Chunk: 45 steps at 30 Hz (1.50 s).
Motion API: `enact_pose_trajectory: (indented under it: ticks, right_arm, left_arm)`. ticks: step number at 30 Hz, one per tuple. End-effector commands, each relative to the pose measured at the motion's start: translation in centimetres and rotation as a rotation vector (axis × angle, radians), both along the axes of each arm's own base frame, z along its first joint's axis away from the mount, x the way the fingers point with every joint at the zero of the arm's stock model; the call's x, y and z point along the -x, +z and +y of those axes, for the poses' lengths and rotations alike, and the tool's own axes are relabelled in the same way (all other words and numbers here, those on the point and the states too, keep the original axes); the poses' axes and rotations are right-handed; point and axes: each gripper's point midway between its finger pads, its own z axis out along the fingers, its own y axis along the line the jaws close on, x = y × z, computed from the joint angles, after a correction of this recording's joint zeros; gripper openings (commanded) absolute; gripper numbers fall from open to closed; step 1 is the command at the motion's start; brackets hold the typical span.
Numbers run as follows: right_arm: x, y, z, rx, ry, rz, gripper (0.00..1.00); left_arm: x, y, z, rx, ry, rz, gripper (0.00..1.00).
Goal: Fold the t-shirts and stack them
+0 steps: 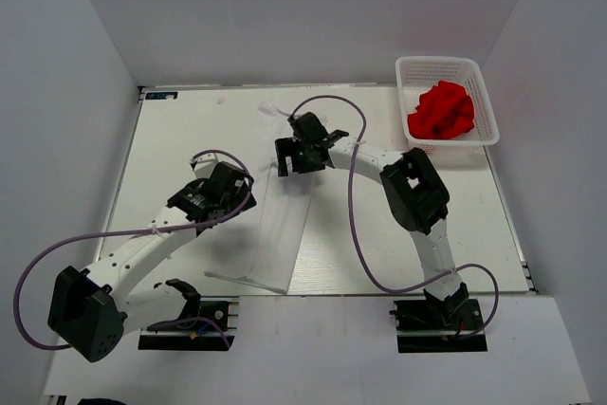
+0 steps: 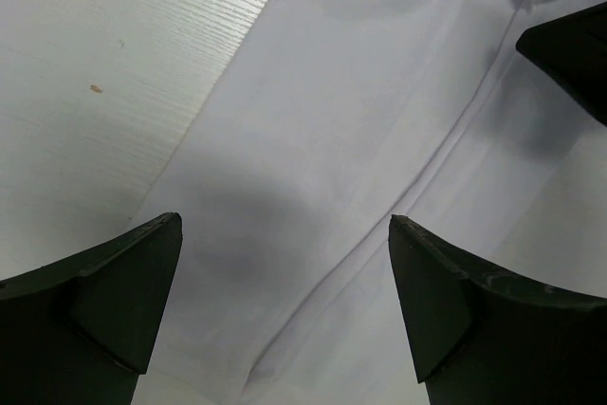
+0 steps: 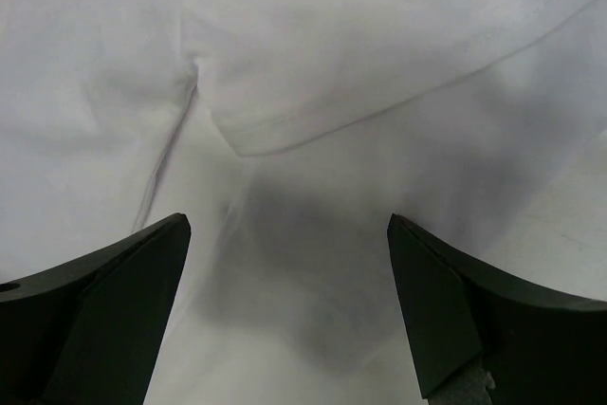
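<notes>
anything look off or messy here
The red t-shirt sits crumpled in the basket at the far right corner, unfolded. The white t-shirt lies in a long strip, slanted across the table.

A white t-shirt (image 1: 280, 234) lies on the surface (image 1: 180, 139) — a long strip reaching the near edge. A mesh basket (image 1: 438, 62) sits at the far right corner.
</notes>
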Motion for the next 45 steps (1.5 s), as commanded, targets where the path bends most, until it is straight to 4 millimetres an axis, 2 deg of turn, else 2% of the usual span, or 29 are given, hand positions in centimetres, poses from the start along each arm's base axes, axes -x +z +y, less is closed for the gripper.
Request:
enact_pose_trajectory:
  ticks: [1,5,6,7,9,10,12,14,15,16,17,20,21,23,24,25,26,27,28,30,31,34,36,37,38,40,41,42,45]
  right_arm:
    - [-1.0,-1.7,-2.0,0.035,-0.145,0.048,0.90]
    - [-3.5,-3.2,-3.7,0.103,-0.205,0.058,0.90]
    - [-4.7,-3.4,-5.4,0.111,-0.243,0.066,0.90]
    - [-5.1,-3.5,-5.5,0.112,-0.243,0.065,0.90]
    - [-7.9,-3.5,-6.6,0.092,-0.261,0.045,0.90]
    - [-9.1,-2.5,-6.5,0.084,-0.230,0.006,0.90]
    - [-10.8,-2.8,-6.5,0.054,-0.192,0.000,0.90]
    - [-11.6,-1.6,-4.9,-0.006,-0.059,-0.024,0.90]
    - [-12.4,0.4,-4.1,-0.038,-0.024,-0.075,0.90]
    - [-12.5,1.1,-3.5,-0.057,0.027,-0.100,0.90]
    - [-12.9,3.2,-3.2,-0.071,0.040,-0.147,0.90]
    - [-13.2,6.3,-2.5,-0.114,0.066,-0.222,0.90]
    - [-12.6,8.3,-2.8,-0.132,0.073,-0.250,0.90]
    - [-11.1,9.9,-3.0,-0.160,0.087,-0.271,0.90]
    - [-10.4,12.3,-3.0,-0.191,0.089,-0.309,0.90]
    - [-8.5,10.7,-4.2,-0.177,0.080,-0.267,0.90]
    - [-7.7,12.5,-4.4,-0.218,0.051,-0.277,0.90]
    - [-6.1,10.0,-5.4,-0.190,0.034,-0.219,0.90]
    - [-4.2,9.4,-6.7,-0.179,0.018,-0.195,0.90]
    - [-2.8,8.7,-8.0,-0.171,-0.043,-0.171,0.90]
    - [-0.3,7.6,-9.4,-0.163,-0.068,-0.126,0.90]
    - [3.6,6.5,-10.2,-0.175,-0.058,-0.033,0.90]
    - [7.5,3.5,-10.9,-0.158,-0.030,0.078,0.90]
    - [8.9,3.2,-11.0,-0.172,-0.032,0.125,0.90]
    - [10.8,1.8,-11.6,-0.159,-0.027,0.179,0.90]
    - [13.3,1.2,-11.4,-0.169,-0.001,0.246,0.90]
    - [13.7,1.9,-11.4,-0.186,-0.004,0.239,0.90]
    - [15.3,0.3,-12.3,-0.163,-0.011,0.283,0.90]
    - [18.3,-0.3,-12.9,-0.164,-0.008,0.367,0.90]
  left_arm:
    - [-0.3,-0.1,0.0,-0.005,0.000,-0.004,1.00]
    - [-0.4,0.0,-1.1,0.033,-0.049,-0.002,1.00]
    - [-0.3,0.0,-1.3,0.039,-0.054,0.002,1.00]
    - [-0.2,0.0,-1.5,0.050,-0.063,0.008,1.00]
    - [-0.1,-0.3,-1.7,0.052,-0.069,0.022,1.00]
    - [-0.2,-0.5,-2.0,0.055,-0.084,0.027,1.00]
    - [-0.1,-0.9,-2.5,0.054,-0.116,0.053,1.00]
    - [-0.3,-0.9,-3.3,0.064,-0.157,0.065,1.00]
    - [-0.6,-0.8,-3.6,0.066,-0.170,0.067,1.00]
    - [-0.3,-1.5,-3.4,0.049,-0.168,0.100,1.00]
    - [-0.4,-1.3,-3.5,0.049,-0.168,0.100,1.00]
    - [0.6,-2.8,-3.6,0.041,-0.186,0.150,1.00]
    - [0.6,-2.9,-4.3,0.075,-0.205,0.149,1.00]
    - [1.2,-3.9,-4.8,0.076,-0.236,0.185,1.00]
    - [1.3,-4.6,-5.3,0.094,-0.250,0.201,1.00]
    - [1.7,-5.1,-5.4,0.104,-0.258,0.210,1.00]
    - [1.9,-5.7,-6.0,0.122,-0.299,0.219,1.00]
    - [2.1,-5.8,-6.2,0.133,-0.319,0.223,0.94]
    - [2.3,-5.8,-6.4,0.143,-0.326,0.229,0.94]
    - [3.5,-7.2,-6.0,0.142,-0.342,0.270,0.94]
    - [3.8,-7.0,-5.9,0.148,-0.344,0.256,0.93]
    - [4.9,-7.8,-6.1,0.188,-0.383,0.246,0.93]
    - [5.5,-7.9,-6.6,0.226,-0.424,0.243,0.89]
    - [5.8,-8.2,-6.7,0.232,-0.429,0.249,0.88]
    - [6.2,-8.5,-6.7,0.242,-0.437,0.265,0.83]
    - [7.2,-9.2,-6.6,0.256,-0.438,0.300,0.79]
    - [7.4,-9.4,-6.7,0.265,-0.443,0.303,0.75]
    - [7.7,-9.6,-6.8,0.274,-0.450,0.309,0.71]
    - [8.1,-10.2,-6.7,0.275,-0.451,0.333,0.55]
